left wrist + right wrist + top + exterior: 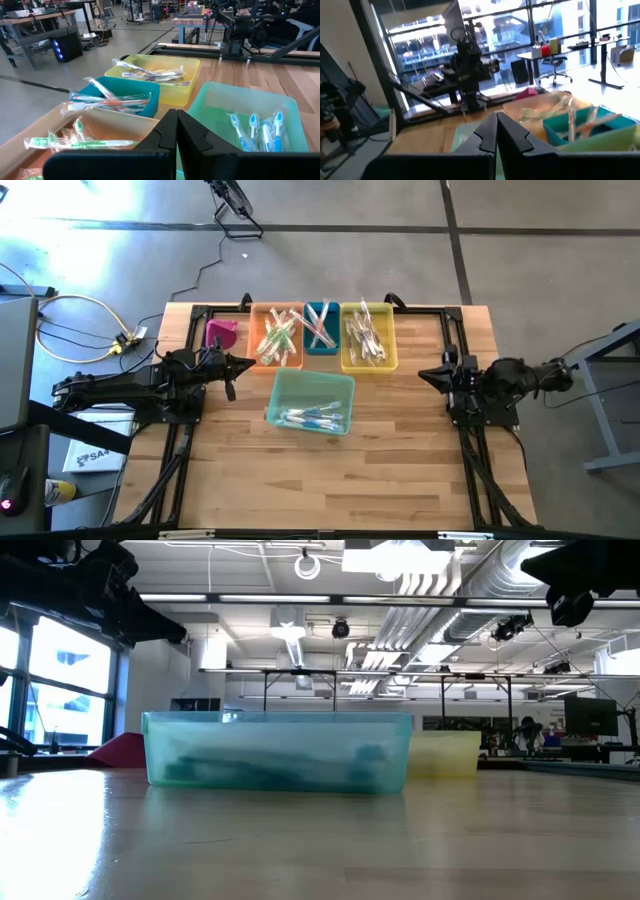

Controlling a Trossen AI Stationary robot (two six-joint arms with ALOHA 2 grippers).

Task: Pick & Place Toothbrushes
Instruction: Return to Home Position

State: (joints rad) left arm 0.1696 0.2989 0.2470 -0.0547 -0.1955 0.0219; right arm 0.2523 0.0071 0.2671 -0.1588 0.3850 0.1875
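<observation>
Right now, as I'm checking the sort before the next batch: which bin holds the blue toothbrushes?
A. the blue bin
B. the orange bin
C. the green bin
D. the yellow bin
C: the high view and the left wrist view both show the blue toothbrushes lying in the green bin, which stands apart from the other bins.

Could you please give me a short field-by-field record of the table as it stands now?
left gripper: shut, empty, over the left of the table
right gripper: shut, empty, over its right side
back row, left to right: pink bin, orange bin, blue bin, yellow bin
front: green bin, alone, askew
toothbrushes: in the orange, blue, yellow and green bins; none loose on the table
</observation>
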